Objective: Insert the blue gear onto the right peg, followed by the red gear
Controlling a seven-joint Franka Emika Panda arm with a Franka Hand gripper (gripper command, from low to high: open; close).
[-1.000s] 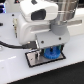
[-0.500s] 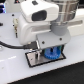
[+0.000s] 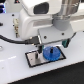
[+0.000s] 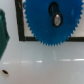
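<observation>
The blue gear [image 3: 51, 53] lies flat on the grey plate [image 3: 34, 59], toward the exterior view's right. The gripper [image 3: 52, 46] hangs right over it, but the jaws are not squeezing it. If the gear is crooked on its peg, it could jam or pop off.

Arm's risen a bit, blue gear [image 3: 51, 53] now uncovered on plate [image 3: 33, 59].

You see the blue gear [image 3: 52, 53] in bright blue, its toothed rim crisp against the grey plate [image 3: 34, 58] with a black rim. The table [image 4: 45, 62] beneath is glossy white.
</observation>
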